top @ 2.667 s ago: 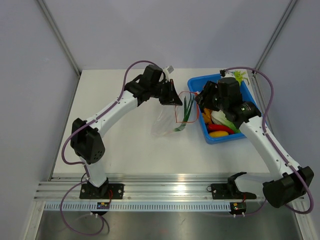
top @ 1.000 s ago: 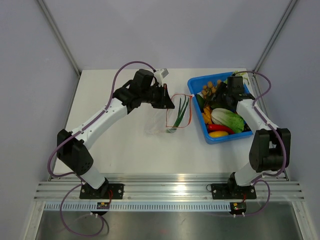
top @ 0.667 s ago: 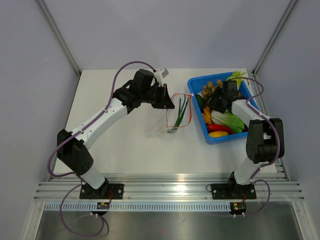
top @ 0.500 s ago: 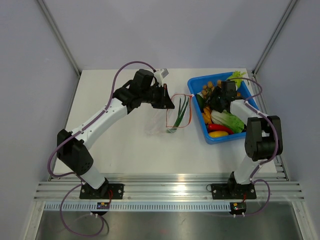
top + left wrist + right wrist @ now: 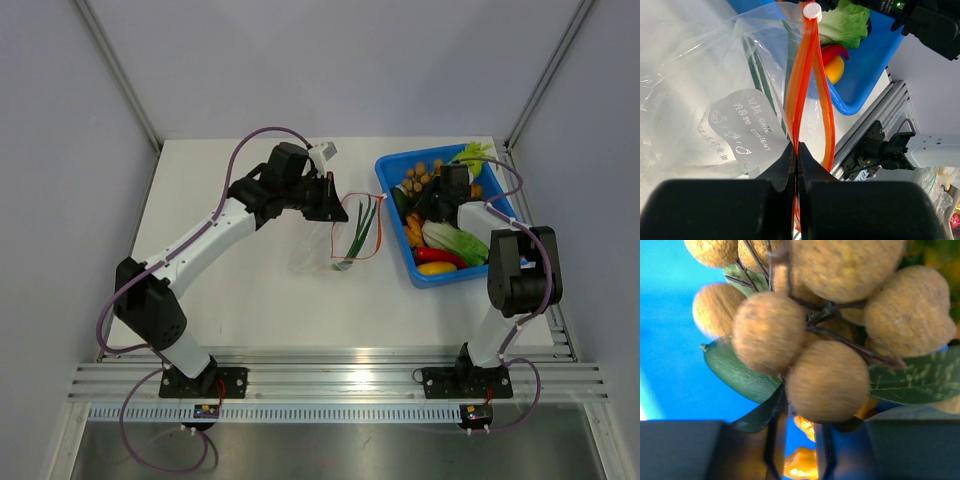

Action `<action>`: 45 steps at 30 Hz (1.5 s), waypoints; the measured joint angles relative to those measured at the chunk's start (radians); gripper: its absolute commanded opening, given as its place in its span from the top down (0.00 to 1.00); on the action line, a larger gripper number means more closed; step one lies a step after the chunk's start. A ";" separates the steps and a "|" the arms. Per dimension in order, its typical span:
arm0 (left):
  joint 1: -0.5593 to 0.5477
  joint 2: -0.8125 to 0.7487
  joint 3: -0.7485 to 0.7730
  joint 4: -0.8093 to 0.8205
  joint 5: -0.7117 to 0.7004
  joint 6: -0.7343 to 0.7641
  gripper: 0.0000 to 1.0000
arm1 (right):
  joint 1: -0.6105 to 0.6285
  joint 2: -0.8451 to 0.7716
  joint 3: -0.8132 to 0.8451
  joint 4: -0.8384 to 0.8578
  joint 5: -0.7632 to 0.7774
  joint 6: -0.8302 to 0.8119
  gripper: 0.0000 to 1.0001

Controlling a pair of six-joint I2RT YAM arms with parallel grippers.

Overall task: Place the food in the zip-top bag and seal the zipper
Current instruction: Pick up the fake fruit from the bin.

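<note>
The clear zip-top bag (image 5: 335,243) hangs over the table with green onions (image 5: 360,228) inside. My left gripper (image 5: 335,200) (image 5: 796,150) is shut on one lip of its orange zipper (image 5: 807,60), and the mouth gapes toward the bin. My right gripper (image 5: 437,195) (image 5: 800,425) is down in the blue bin (image 5: 450,278) against the cluster of brown balls (image 5: 420,178) (image 5: 827,380). Its jaws stand narrowly apart, with a ball and a green leaf (image 5: 735,367) at the tips. Whether they pinch anything is not clear.
The bin also holds a white-green cabbage (image 5: 455,240), a red piece (image 5: 440,256), a yellow piece (image 5: 437,268) and orange pieces. A white label (image 5: 742,127) is printed on the bag. The aluminium rail (image 5: 330,385) runs along the near table edge.
The right gripper has come down into the bin onto the brown cluster and its jaws have narrowed. The left arm still holds the bag up, almost unmoved.
</note>
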 measured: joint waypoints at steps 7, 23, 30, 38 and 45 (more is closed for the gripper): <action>0.000 -0.003 -0.005 0.001 0.000 -0.009 1.00 | 0.004 -0.051 -0.032 0.003 -0.006 0.003 0.97; 0.000 0.071 0.129 0.002 -0.020 0.002 1.00 | 0.006 -0.488 -0.037 -0.264 -0.086 -0.067 1.00; 0.000 0.163 0.189 -0.002 -0.017 0.001 1.00 | 0.006 -0.658 -0.014 -0.392 -0.167 -0.116 1.00; 0.000 0.204 0.223 0.002 -0.014 -0.009 1.00 | 0.010 -0.715 0.129 -0.502 -0.352 -0.153 1.00; 0.000 0.213 0.225 0.011 0.005 -0.029 1.00 | 0.099 -0.735 0.111 -0.470 -0.484 -0.092 1.00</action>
